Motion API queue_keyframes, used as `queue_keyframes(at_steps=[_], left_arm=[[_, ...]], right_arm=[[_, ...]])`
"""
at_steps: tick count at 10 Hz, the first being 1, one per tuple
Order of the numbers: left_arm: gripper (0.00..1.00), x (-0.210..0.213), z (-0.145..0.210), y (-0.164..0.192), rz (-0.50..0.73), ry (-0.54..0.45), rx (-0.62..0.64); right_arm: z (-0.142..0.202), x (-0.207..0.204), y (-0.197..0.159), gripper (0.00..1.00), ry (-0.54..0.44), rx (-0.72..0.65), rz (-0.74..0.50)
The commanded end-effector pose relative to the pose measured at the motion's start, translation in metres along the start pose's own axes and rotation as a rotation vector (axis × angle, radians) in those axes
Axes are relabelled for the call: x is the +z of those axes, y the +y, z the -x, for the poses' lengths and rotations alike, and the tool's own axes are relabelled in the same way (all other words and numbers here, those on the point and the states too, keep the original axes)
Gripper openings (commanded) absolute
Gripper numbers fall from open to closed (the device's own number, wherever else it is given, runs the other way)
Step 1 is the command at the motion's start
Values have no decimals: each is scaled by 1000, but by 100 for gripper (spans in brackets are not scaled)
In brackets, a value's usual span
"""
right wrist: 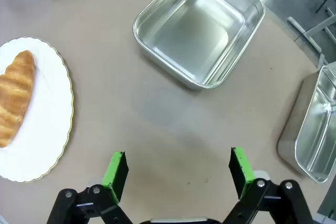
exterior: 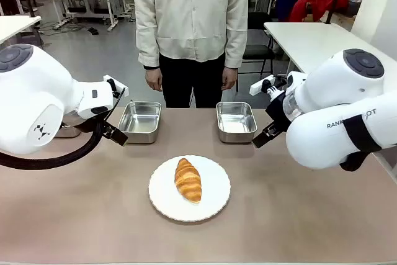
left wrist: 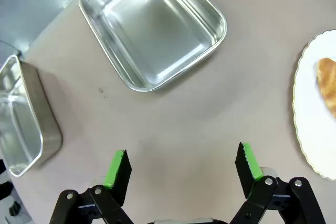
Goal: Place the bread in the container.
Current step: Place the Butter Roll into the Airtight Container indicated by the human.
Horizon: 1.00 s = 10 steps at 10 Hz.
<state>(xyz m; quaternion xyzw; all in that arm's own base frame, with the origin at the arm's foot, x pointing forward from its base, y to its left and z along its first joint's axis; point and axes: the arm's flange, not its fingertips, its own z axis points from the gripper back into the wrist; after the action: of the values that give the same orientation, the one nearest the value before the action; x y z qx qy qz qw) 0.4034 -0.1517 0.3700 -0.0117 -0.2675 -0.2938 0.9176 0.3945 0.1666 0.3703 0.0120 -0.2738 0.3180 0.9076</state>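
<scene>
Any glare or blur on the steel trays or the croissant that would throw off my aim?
Front view: even light, croissant sharp on the white plate, no blur. Left wrist view: soft bright reflections inside the left tray, rim crisp. Right wrist view: similar sheen in the right tray, a faint shadow on the table beside it, croissant in focus at the picture's edge.

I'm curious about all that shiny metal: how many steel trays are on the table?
4. The left middle tray and right middle tray lie beyond the plate; outer left tray and outer right tray sit outside them.
</scene>
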Motion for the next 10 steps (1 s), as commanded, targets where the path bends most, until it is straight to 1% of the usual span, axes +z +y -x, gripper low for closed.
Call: queue_keyframes(at_steps=[1,10], left_arm=[[100,0,0,0,0,0,0],[100,0,0,0,0,0,0]], right_arm=[[0,0,0,100,0,0,0],[0,0,0,100,0,0,0]])
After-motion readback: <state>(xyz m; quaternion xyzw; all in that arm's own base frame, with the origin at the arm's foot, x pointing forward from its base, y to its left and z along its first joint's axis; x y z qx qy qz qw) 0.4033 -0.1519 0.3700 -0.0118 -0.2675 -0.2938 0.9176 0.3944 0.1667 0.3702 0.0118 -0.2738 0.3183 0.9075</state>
